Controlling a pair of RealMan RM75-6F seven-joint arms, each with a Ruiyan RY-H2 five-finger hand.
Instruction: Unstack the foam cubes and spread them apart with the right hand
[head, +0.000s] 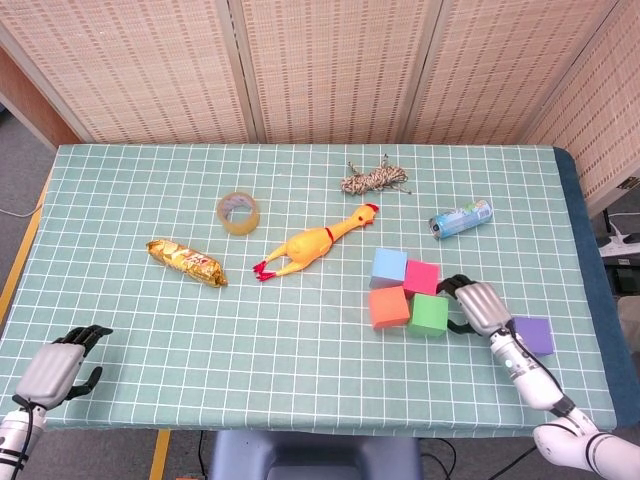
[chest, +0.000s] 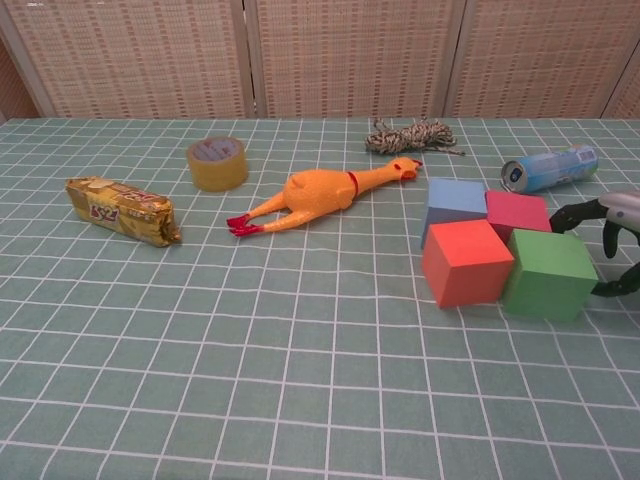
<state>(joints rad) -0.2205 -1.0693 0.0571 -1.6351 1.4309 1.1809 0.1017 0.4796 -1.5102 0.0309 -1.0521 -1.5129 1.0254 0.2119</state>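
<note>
Four foam cubes sit close together right of centre: blue, pink, orange and green. The orange cube is turned slightly askew. A purple cube lies alone farther right. My right hand is at the right side of the green and pink cubes, fingers spread and touching them, holding nothing. My left hand rests at the front left corner, holding nothing.
A yellow rubber chicken lies just left of the cubes. A blue can lies on its side behind them, a rope bundle farther back. A tape roll and a gold snack packet are to the left.
</note>
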